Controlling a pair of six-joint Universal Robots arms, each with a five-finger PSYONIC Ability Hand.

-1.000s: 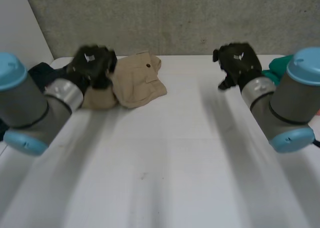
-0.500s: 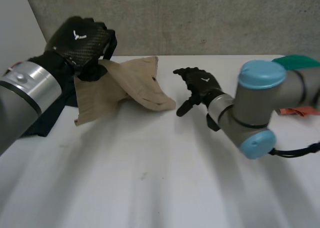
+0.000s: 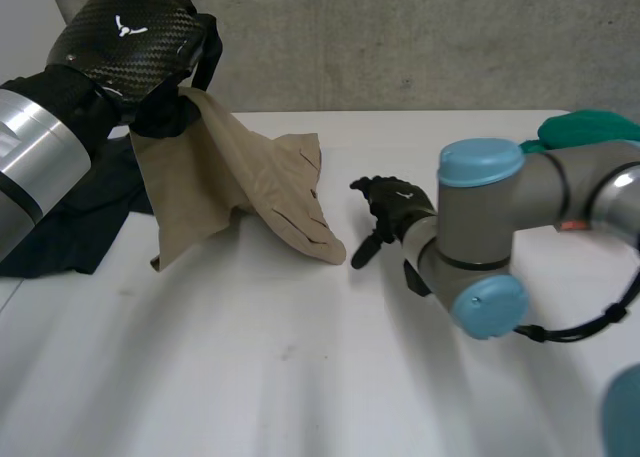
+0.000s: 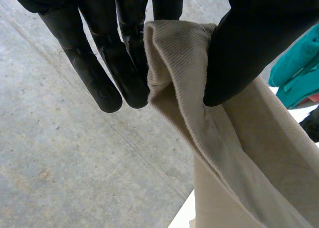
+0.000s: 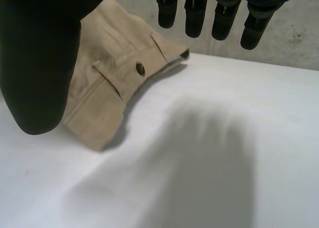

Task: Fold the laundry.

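Backing wall [image 3: 400, 37]: grey concrete, runs along the far edge of your table.
Table [image 3: 300, 377]: white. The near half is bare and all the cloth sits in the far half.
Right arm [image 3: 500, 207]: reaches in from the right and bends across the middle of the table, wrist pointing left towards the tan garment.
Left arm [image 3: 30, 147]: comes in at the far left, raised above the table.
Tan garment [image 3: 230, 177]: your task item. Its far-left part is lifted off the table and hangs from your left hand. It drapes down and to the right, and its lower end lies on the table left of centre. The right wrist view shows a waistband with belt loops and a dark button [image 5: 140, 68] on the part lying flat.
Dark cloth [image 3: 70, 227]: crumpled at the left table edge, below the raised left hand, beside and partly behind the tan garment.
Green cloth [image 3: 585, 127]: far right, behind your right arm, well apart from the tan garment.
Left hand [image 3: 125, 42]: high at the far left. The left wrist view shows a bunched fold of the tan garment pinched between thumb and fingers.
Right hand [image 3: 390, 202]: low over the table, just right of the garment's near-right tip. You can't tell whether it touches the cloth. Fingers are spread and roughly straight, thumb apart, nothing held.
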